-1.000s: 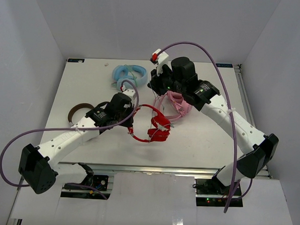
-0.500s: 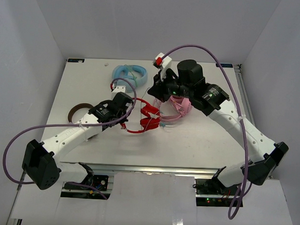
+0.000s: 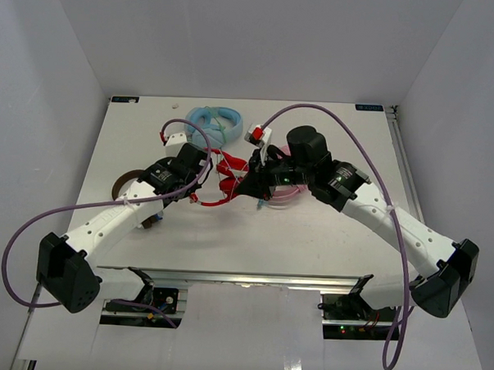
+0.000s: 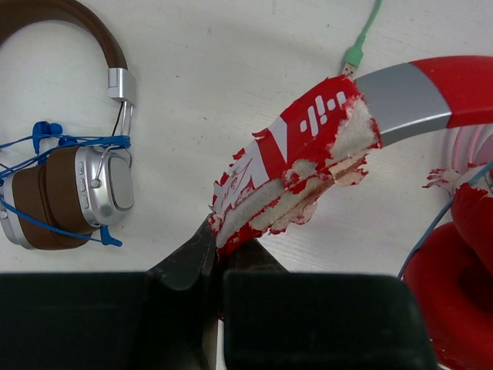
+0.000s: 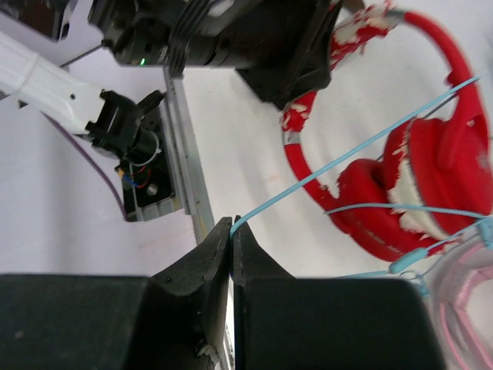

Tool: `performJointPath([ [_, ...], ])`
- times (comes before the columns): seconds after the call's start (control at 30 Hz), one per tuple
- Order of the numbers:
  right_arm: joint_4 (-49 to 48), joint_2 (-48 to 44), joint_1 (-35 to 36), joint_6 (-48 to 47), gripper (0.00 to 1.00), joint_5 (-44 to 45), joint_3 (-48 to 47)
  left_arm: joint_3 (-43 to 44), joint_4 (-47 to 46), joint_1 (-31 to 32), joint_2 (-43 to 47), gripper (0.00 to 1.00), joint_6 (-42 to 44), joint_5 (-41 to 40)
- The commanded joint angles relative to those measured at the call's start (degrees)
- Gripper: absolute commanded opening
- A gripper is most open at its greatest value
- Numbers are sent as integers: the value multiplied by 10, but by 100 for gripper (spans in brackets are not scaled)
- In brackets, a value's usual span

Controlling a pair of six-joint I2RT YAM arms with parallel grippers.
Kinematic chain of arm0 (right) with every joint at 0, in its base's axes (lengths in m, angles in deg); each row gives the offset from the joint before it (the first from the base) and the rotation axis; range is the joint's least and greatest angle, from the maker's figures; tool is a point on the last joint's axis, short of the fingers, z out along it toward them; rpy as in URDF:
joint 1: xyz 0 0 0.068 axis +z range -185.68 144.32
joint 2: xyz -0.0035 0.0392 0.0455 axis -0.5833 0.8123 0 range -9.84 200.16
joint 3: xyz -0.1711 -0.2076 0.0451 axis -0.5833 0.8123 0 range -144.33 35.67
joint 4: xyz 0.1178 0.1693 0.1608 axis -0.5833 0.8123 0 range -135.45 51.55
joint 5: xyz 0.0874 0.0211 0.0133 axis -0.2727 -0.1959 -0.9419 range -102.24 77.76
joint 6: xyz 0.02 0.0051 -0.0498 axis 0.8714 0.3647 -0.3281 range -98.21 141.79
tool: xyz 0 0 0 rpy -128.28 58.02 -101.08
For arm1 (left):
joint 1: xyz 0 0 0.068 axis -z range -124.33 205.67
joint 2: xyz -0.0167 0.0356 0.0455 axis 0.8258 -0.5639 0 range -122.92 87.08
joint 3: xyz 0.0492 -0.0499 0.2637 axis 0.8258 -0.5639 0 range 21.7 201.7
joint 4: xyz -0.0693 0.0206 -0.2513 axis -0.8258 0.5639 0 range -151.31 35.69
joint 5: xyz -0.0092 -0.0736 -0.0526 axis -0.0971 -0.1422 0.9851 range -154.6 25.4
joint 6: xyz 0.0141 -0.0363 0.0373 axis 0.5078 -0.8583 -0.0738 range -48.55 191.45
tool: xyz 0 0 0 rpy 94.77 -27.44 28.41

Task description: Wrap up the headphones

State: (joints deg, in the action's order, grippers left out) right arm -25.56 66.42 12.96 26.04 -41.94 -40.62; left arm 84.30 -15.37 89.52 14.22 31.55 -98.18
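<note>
The red headphones (image 3: 224, 177) hang between the two arms, just in front of the middle of the table. Their headband (image 4: 323, 131) is worn, with whitish padding showing through. My left gripper (image 4: 216, 233) is shut on the frayed middle of that headband, also seen from above (image 3: 202, 185). The red earcups (image 5: 427, 181) sit folded together. A thin pale blue cable (image 5: 347, 158) runs taut from the earcups to my right gripper (image 5: 233, 223), which is shut on it. In the top view the right gripper (image 3: 249, 185) sits right beside the earcups.
Light-blue headphones (image 3: 215, 118) lie at the back. Pink headphones (image 3: 285, 195) lie under the right arm. Brown and silver headphones (image 4: 73, 181) with a blue cord lie at the left (image 3: 129, 184). A green cable plug (image 4: 354, 55) lies beyond the headband.
The left gripper has carried the red headphones back and to the left. The right gripper has swung from the back towards the front and left, still pinching the cable and drawing it taut.
</note>
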Motion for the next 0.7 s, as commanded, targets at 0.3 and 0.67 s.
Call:
performJointPath([
  [0.3,-254,-48,25,32,8,-236,135,56,0,-10,33,0,-59,-24],
  [0.67,-402,-51,51,72,9,-287,202,71,5,-10,50,0,-70,-10],
])
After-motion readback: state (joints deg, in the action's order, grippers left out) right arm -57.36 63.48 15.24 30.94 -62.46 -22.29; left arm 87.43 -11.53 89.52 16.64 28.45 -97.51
